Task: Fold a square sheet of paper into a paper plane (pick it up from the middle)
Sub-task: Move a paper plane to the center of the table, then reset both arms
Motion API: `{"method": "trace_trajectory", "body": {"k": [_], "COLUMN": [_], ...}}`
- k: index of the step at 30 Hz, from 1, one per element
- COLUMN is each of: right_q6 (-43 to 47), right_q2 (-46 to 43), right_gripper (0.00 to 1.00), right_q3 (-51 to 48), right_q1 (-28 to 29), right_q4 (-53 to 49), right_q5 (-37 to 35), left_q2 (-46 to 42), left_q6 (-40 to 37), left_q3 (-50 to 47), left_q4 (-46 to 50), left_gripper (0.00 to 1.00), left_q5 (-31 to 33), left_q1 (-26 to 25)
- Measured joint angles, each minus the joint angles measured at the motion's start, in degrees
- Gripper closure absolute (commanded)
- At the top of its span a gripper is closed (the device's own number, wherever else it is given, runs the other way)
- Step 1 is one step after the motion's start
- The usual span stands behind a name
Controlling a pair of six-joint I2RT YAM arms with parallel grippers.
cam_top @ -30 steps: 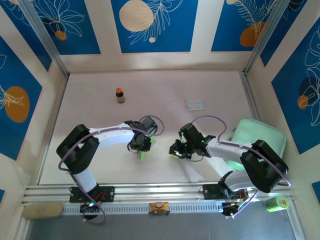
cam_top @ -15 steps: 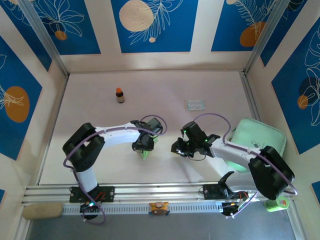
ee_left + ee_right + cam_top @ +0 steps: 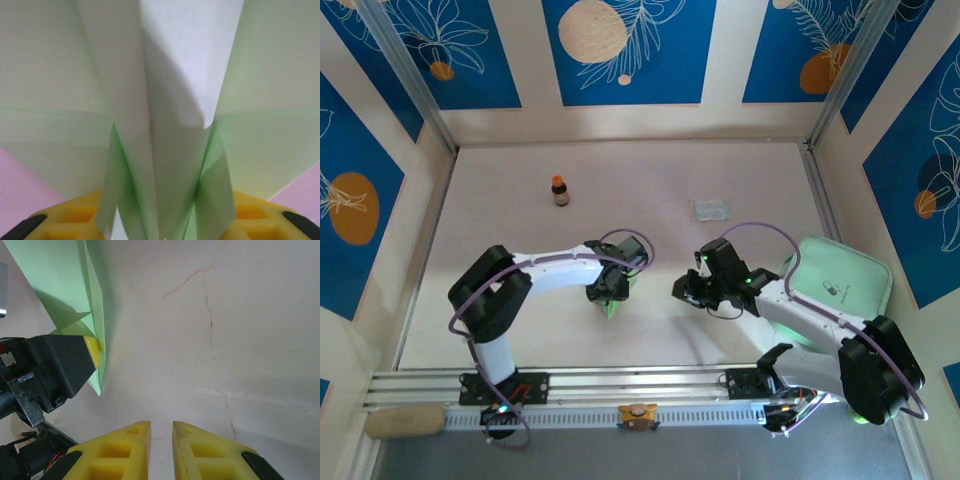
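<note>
Left gripper (image 3: 609, 294) first: its yellow pads (image 3: 75, 215) stand apart on either side of the paper plane (image 3: 170, 125). The plane's folded keel sits right down between them. Are the pads pressing on the paper, or only flanking it? From here, I cannot tell. In the left wrist view the pale green wings fan out to both sides ahead of the fingers. The centre fold runs straight away from them, with several layers bunched at the root.

From above, a green tip pokes out of that gripper on the side nearest the arm bases, low over the pale table (image 3: 520, 320).

Over to the right gripper (image 3: 161, 450): a narrow slit between its two yellow fingers, nothing in it, bare table beneath. Ahead of it and off to its left, its own camera catches the plane edge-on. One yellow pad of the left gripper lies against the paper there. The two grippers are near each other but apart, with clear tabletop between them.

Further out, a small brown bottle (image 3: 560, 190) with an orange cap stands well beyond the left gripper, toward the back wall. A clear plastic packet (image 3: 710, 209) lies beyond the right gripper. A mint green tray (image 3: 840, 275) sits off to that gripper's right, beside its arm.
</note>
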State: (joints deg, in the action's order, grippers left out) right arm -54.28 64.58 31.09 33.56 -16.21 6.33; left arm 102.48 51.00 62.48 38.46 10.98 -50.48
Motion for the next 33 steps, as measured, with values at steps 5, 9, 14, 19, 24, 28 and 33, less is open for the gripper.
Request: {"method": "trace_trajectory", "body": {"k": [5,9,14,19,24,28,33], "right_q6": [1.6,3.4,6.3,11.0,22.1,34.6,45.5], "right_q2": [-2.5,-4.9,-8.1,-9.0,-8.8,-2.3,12.4], "right_gripper": [0.79,0.76,0.72,0.57,0.37,0.31,0.31], "right_q3": [0.2,1.2,3.6,7.5,8.7,5.5,1.5], "right_q1": [-2.1,-4.1,-7.5,-10.6,-11.6,-13.7,-18.9], "right_q4": [-2.7,-4.7,-7.3,-9.9,-6.6,7.8,23.6], "right_q5": [-0.5,-0.9,-2.4,-8.0,-20.7,-30.1,-33.5], "left_q2": [-0.4,-2.5,-6.6,-11.5,-21.2,-30.2,-34.7], "left_q6": [0.0,0.5,1.3,1.2,-3.9,-14.6,-31.7], "left_q3": [0.2,0.2,0.2,0.2,-0.1,-5.2,-19.5], "left_q4": [0.9,1.9,2.9,4.4,5.0,-2.4,-21.3], "left_gripper": [0.54,0.51,0.45,0.39,0.15,0.03,0.0], "left_q5": [0.2,0.3,0.5,2.9,11.9,20.2,27.1], "left_q1": [0.0,0.0,0.0,0.0,2.4,12.0,24.4]}}
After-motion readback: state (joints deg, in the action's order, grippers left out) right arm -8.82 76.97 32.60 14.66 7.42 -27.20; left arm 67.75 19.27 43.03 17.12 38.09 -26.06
